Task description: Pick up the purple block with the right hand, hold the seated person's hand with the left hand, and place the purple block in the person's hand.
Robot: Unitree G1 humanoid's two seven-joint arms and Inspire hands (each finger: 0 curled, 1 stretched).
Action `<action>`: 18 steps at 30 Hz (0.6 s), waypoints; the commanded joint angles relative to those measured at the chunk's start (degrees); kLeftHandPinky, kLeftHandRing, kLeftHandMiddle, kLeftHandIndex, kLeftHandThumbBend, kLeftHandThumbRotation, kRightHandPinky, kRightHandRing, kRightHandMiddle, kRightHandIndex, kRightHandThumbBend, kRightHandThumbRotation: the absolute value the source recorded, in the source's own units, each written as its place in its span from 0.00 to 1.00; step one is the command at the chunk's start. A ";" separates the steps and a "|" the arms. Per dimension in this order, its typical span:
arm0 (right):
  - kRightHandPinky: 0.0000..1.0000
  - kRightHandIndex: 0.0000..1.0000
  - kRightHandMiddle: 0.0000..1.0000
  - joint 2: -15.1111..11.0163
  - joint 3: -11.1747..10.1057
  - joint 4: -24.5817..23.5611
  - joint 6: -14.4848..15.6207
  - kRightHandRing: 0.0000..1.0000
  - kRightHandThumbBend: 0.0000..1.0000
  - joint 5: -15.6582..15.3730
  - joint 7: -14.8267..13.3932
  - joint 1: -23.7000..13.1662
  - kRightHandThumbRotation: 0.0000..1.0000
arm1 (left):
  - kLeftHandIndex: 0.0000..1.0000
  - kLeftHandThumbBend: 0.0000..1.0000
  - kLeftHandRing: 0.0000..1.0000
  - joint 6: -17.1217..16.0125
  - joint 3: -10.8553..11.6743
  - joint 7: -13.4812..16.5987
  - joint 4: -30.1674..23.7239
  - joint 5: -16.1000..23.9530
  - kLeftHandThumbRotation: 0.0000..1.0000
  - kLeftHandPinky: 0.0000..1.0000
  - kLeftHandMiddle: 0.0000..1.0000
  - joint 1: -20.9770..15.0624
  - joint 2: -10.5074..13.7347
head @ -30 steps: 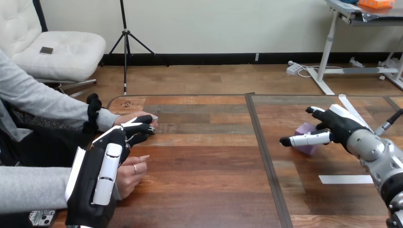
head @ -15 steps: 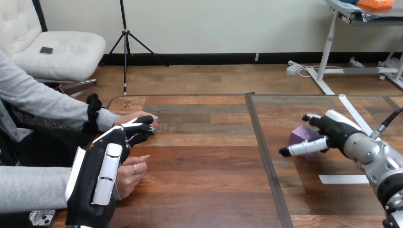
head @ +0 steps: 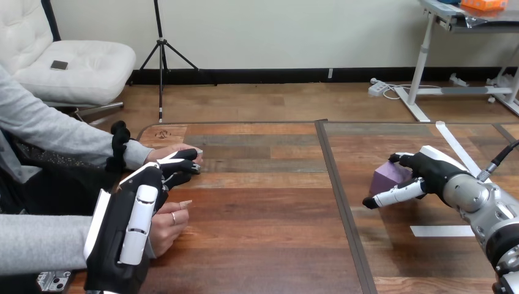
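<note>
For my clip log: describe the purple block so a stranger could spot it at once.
On the wooden table, look right of the dark seam. There the robot's right hand curls its fingers round the purple block, the only coloured thing among white tape strips.

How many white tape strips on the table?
2: a horizontal white tape strip beside the right forearm; a diagonal strip beyond the right hand. Arms may hide others.
</note>
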 commanded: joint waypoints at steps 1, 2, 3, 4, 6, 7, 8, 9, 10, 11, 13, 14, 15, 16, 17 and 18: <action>0.74 0.94 0.96 -0.55 0.04 -0.76 -0.89 0.91 1.00 0.17 -0.60 -2.49 0.28 | 0.58 0.46 0.84 -1.02 0.52 -0.25 -0.78 -0.60 1.00 0.79 0.79 -2.67 0.42; 0.74 0.93 0.96 -0.60 -0.02 -0.78 -0.98 0.91 1.00 0.24 -0.54 -2.49 0.28 | 0.58 0.46 0.84 -1.06 0.52 -0.28 -0.76 -0.64 1.00 0.79 0.78 -2.69 0.40; 0.73 0.93 0.96 -0.72 -0.15 -0.91 -1.37 0.91 1.00 0.38 -0.54 -2.42 0.28 | 0.58 0.46 0.84 -1.23 0.54 -0.28 -0.61 -0.65 1.00 0.79 0.78 -2.75 0.34; 0.72 0.93 0.95 -0.80 -0.22 -1.00 -1.64 0.90 1.00 0.46 -0.55 -2.38 0.27 | 0.58 0.45 0.84 -1.35 0.56 -0.28 -0.51 -0.65 1.00 0.79 0.78 -2.80 0.30; 0.71 0.93 0.95 -1.03 -0.36 -1.20 -2.54 0.89 1.00 0.64 -0.67 -2.19 0.27 | 0.58 0.45 0.84 -1.44 0.60 -0.22 -0.47 -0.56 1.00 0.79 0.78 -2.82 0.26; 0.70 0.92 0.94 -1.14 -0.42 -1.28 -3.02 0.87 1.00 0.70 -0.74 -2.09 0.26 | 0.58 0.45 0.84 -1.43 0.62 -0.19 -0.51 -0.51 1.00 0.79 0.78 -2.81 0.26; 0.68 0.92 0.93 -1.21 -0.45 -1.33 -3.34 0.86 1.00 0.75 -0.80 -2.02 0.26 | 0.58 0.45 0.84 -1.42 0.63 -0.16 -0.54 -0.48 1.00 0.79 0.78 -2.81 0.27; 0.67 0.92 0.92 -1.31 -0.37 -1.40 -3.48 0.85 1.00 0.67 -0.83 -2.04 0.26 | 0.58 0.45 0.84 -1.30 0.64 -0.04 -0.67 -0.33 1.00 0.79 0.78 -2.76 0.27; 0.66 0.92 0.92 -1.36 -0.30 -1.42 -3.48 0.84 1.00 0.59 -0.83 -2.08 0.26 | 0.58 0.45 0.83 -1.20 0.65 0.04 -0.77 -0.23 1.00 0.79 0.78 -2.74 0.28; 0.65 0.91 0.91 -1.39 -0.25 -1.43 -3.49 0.84 1.00 0.53 -0.84 -2.12 0.26 | 0.58 0.45 0.83 -1.13 0.66 0.09 -0.84 -0.18 1.00 0.79 0.78 -2.72 0.29; 0.63 0.91 0.90 -1.56 -0.15 -1.55 -3.61 0.82 1.00 0.42 -0.81 -2.20 0.26 | 0.58 0.45 0.83 -0.98 0.66 0.06 -0.97 -0.03 1.00 0.78 0.78 -2.67 0.48; 0.63 0.91 0.90 -1.60 -0.13 -1.58 -3.65 0.81 1.00 0.40 -0.80 -2.22 0.26 | 0.58 0.45 0.83 -0.95 0.67 0.03 -0.99 -0.01 1.00 0.78 0.78 -2.66 0.54; 0.63 0.91 0.90 -1.73 -0.18 -1.64 -4.10 0.81 1.00 0.44 -0.83 -2.14 0.26 | 0.58 0.45 0.83 -0.98 0.69 0.00 -0.93 -0.06 1.00 0.78 0.78 -2.69 0.54; 0.63 0.90 0.90 -1.82 -0.22 -1.66 -4.43 0.81 1.00 0.47 -0.85 -2.08 0.25 | 0.58 0.45 0.83 -1.01 0.70 -0.01 -0.88 -0.12 1.00 0.78 0.78 -2.72 0.52; 0.63 0.90 0.90 -1.87 -0.24 -1.68 -4.65 0.81 1.00 0.49 -0.87 -2.04 0.25 | 0.58 0.45 0.83 -1.03 0.71 -0.02 -0.84 -0.16 1.00 0.78 0.78 -2.75 0.51; 0.63 0.90 0.90 -1.97 -0.37 -1.69 -4.83 0.81 1.00 0.64 -0.70 -2.01 0.25 | 0.58 0.45 0.83 -1.18 0.72 -0.06 -0.72 -0.25 1.00 0.78 0.78 -2.80 0.46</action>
